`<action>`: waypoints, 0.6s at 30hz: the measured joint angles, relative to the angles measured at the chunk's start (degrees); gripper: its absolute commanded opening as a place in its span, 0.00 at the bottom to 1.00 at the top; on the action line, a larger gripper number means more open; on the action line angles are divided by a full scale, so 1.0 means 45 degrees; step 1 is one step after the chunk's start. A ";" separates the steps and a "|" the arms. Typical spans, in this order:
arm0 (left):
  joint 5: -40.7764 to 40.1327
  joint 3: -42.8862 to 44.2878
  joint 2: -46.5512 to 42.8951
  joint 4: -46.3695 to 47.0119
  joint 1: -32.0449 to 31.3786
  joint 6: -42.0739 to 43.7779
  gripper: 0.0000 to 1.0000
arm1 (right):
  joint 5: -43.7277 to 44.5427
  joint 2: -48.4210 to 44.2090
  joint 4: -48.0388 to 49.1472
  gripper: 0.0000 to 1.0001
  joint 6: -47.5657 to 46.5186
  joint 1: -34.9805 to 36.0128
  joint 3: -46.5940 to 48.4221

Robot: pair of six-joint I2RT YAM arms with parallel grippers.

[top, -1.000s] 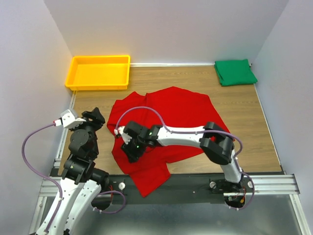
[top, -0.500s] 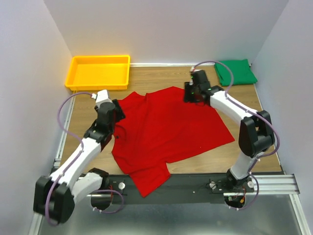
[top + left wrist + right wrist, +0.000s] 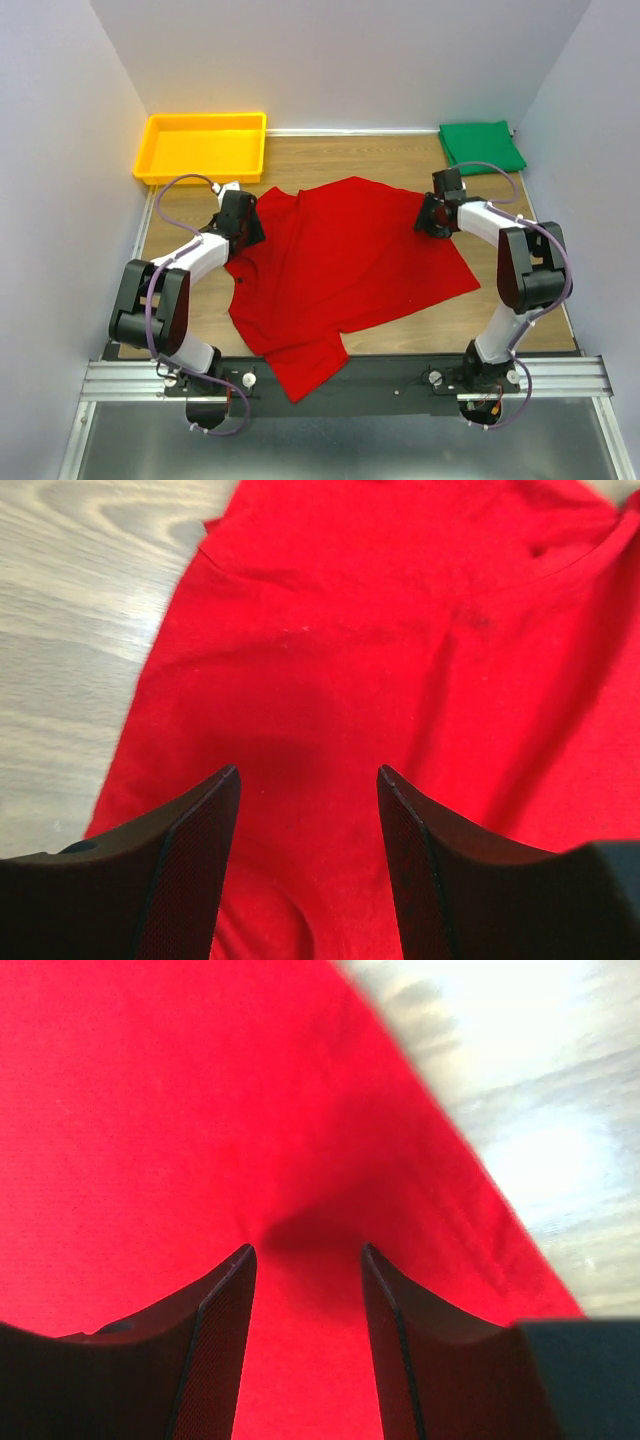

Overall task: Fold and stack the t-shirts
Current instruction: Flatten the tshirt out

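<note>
Your left gripper (image 3: pixel 305 775) and right gripper (image 3: pixel 305 1250): hovering agape at side edges of red tee (image 3: pixel 345 260), lying unfolded mid-table. green tee (image 3: pixel 482 147): sitting folded, far right. You're likely starting the fold, needing pinches next.

From overhead I see the bright red cloth t-shirt (image 3: pixel 345 265) spread open across the wooden table (image 3: pixel 450 325), its near end draped over the black rail (image 3: pixel 400 372) at the table's front edge. My left gripper (image 3: pixel 243 222) is down at the shirt's left edge and my right gripper (image 3: pixel 432 214) at its far right corner. The solid green t-shirt (image 3: pixel 482 148) lies folded square in the far right corner, well apart. The yellow plastic tray (image 3: pixel 203 178) sits in the far left corner.
</note>
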 measured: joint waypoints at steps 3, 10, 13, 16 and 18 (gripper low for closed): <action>0.0199 0.0078 0.0447 -0.0078 0.0024 -0.0005 0.64 | -0.0087 -0.0379 0.0457 0.54 0.0408 -0.0525 -0.0636; 0.0272 0.0073 0.0831 -0.0262 0.0083 -0.0063 0.64 | -0.0165 -0.2477 0.1078 0.54 0.1462 -0.1914 -0.3249; 0.0272 0.0068 0.1064 -0.0379 0.0078 -0.0078 0.64 | -0.0423 -0.3526 0.1166 0.54 0.1904 -0.2574 -0.4337; 0.0291 0.0068 0.1064 -0.0369 0.0078 -0.0102 0.64 | -0.0719 -0.4609 0.1127 0.54 0.2390 -0.3308 -0.5309; 0.0321 0.0068 0.1059 -0.0369 0.0078 -0.0102 0.64 | -0.0811 -0.5421 0.0855 0.54 0.2657 -0.3701 -0.5969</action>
